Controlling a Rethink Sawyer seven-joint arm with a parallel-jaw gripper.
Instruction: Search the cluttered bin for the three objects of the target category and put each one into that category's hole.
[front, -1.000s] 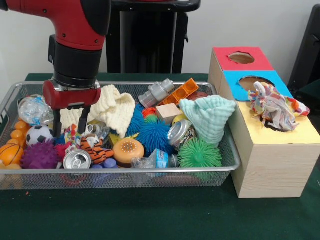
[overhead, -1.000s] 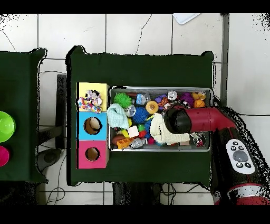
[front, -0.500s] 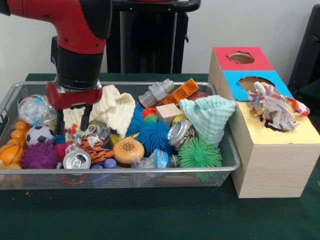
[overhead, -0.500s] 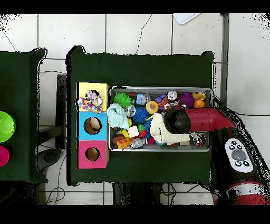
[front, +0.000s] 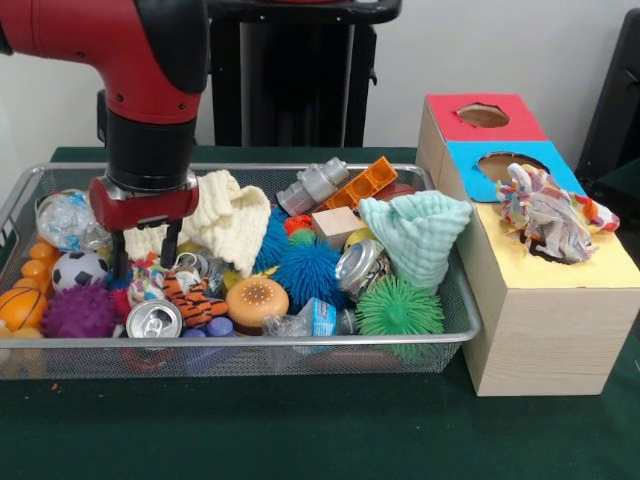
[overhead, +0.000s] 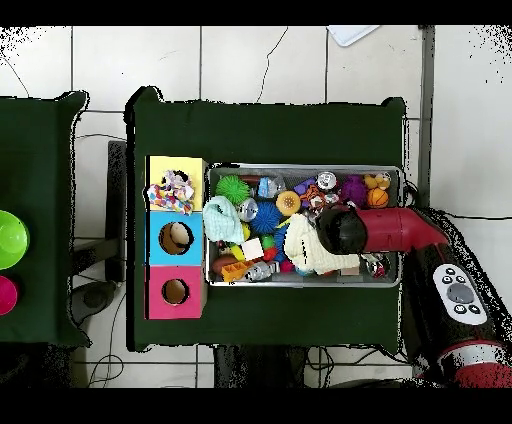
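Note:
The wire mesh bin (front: 250, 342) is full of toys. My gripper (front: 143, 262) is open at the bin's left end, in front of the cream waffle cloth (front: 228, 215). Its fingers (front: 120, 258) stand either side of a printed white cloth (front: 148, 282) among the clutter. A second printed cloth (front: 548, 212) lies bunched over the hole in the yellow surround (front: 560, 272) of the wooden box and hides the hole. It also shows in the overhead view (overhead: 172, 190). A third printed cloth is not in sight. In the overhead view the arm (overhead: 345, 229) hides the gripper.
A mint-green cloth (front: 420, 235) stands at the bin's right end. Around the gripper lie a soccer ball (front: 77, 268), a purple spiky ball (front: 78, 312), a can (front: 154, 320) and a tiger-striped toy (front: 195, 300). The blue-surround hole (front: 500, 165) and red-surround hole (front: 483, 116) are open.
The gripper has sunk a little lower into the clutter around the printed cloth. The arm's upper part has swung slightly. The things in the bin have not moved.

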